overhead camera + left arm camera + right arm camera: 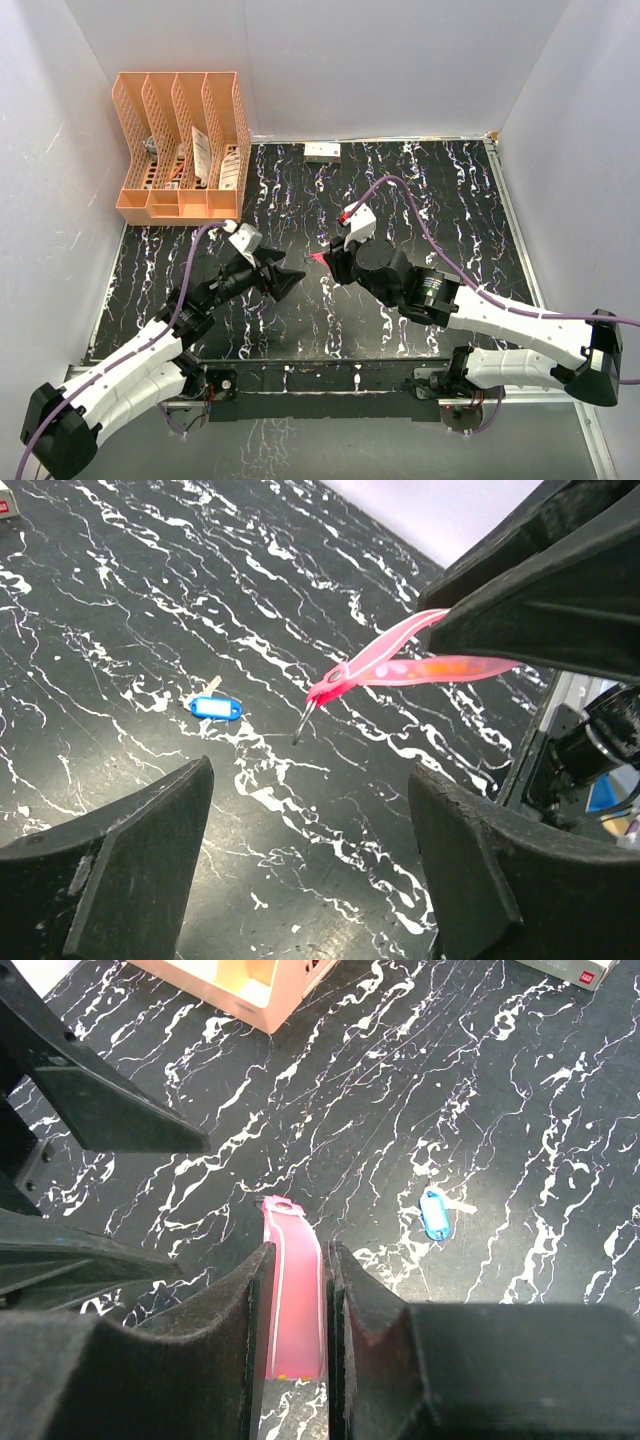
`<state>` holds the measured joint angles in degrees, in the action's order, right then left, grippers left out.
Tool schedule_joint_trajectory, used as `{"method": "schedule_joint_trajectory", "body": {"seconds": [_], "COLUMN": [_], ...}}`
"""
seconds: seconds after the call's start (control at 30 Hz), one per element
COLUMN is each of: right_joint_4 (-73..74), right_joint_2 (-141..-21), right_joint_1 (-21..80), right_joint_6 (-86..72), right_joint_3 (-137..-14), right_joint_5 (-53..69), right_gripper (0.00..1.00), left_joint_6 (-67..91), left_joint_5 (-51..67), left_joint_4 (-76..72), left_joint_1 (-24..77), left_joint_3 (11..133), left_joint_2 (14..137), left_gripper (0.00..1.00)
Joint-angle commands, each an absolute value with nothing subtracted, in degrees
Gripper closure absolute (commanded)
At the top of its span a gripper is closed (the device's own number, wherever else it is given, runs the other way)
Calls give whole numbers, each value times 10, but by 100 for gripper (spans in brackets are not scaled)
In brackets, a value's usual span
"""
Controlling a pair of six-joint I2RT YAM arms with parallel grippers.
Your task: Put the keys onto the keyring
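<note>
My right gripper (297, 1260) is shut on the red-pink strap (293, 1290) of the keyring and holds it above the table. In the left wrist view the strap (400, 668) sticks out leftward from the right gripper's fingers (540, 590). Its thin metal ring (303, 725) hangs from the free end. A key with a bright blue head (215, 707) lies flat on the black marbled table, also in the right wrist view (435, 1215). My left gripper (310, 870) is open and empty, facing the strap's ring end from the left (285, 278).
An orange file organiser (180, 140) stands at the back left of the table. A small white box (322, 151) lies by the back wall. White walls enclose the table on three sides.
</note>
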<state>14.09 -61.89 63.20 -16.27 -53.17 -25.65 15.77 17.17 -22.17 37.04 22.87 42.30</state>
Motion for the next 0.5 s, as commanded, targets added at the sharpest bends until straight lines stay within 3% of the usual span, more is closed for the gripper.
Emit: {"method": "schedule_joint_trajectory", "body": {"seconds": [0.0,0.3,0.47], "right_joint_4": [129,128,130], "right_joint_2": [-611,-606,-601], "right_joint_1": [631,631,631], "right_joint_6": [-172,-181,-183], "right_joint_3": [-559,-560,-562], "right_joint_5": [-254,-240,-232], "right_gripper": [77,77,77], "left_joint_6": [121,59,10], "left_joint_5": [195,200,223], "left_joint_4": [-247,-306,-337], "left_joint_1": [373,373,373], "left_joint_3": [233,208,194], "left_joint_2": [440,445,459], "left_gripper": [25,31,40]}}
